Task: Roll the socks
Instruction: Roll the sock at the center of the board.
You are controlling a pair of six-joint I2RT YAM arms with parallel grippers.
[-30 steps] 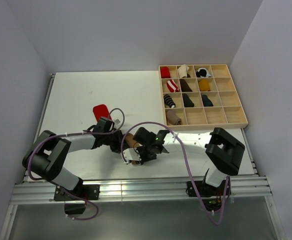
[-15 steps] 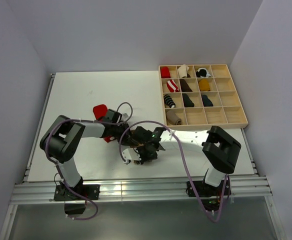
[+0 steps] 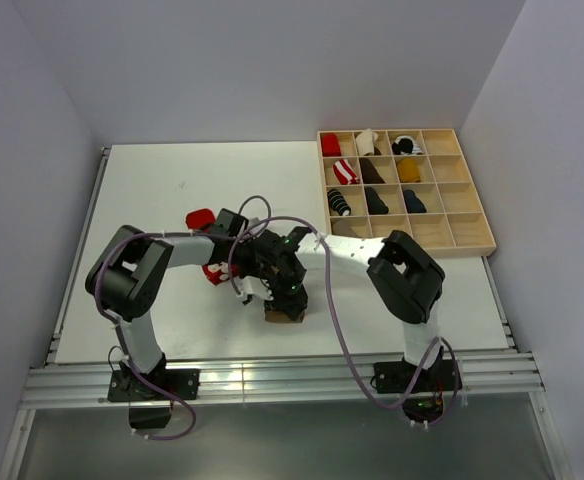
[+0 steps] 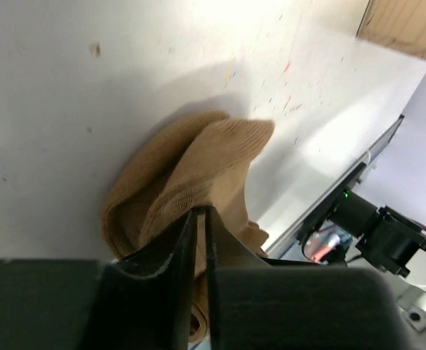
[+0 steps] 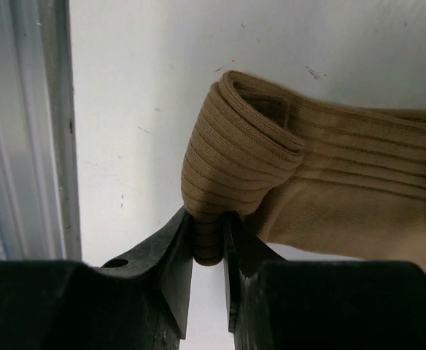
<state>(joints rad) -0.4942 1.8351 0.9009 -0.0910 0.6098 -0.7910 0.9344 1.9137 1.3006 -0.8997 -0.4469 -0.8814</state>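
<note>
My right gripper [image 5: 207, 219] pinches the ribbed tan sock [image 5: 330, 182], left gripper [image 4: 200, 213] closed; wooden tray [image 3: 456, 230] holds rolled bundles [image 3: 376, 200]

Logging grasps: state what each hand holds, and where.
Right hand pinches the tan sock at its rolled end; left hand appears to pinch a thin fold.

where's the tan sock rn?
The tan sock lies near the table's front edge, about centre in the top view, right of the red sock; the right gripper pinches its rolled end.
</note>
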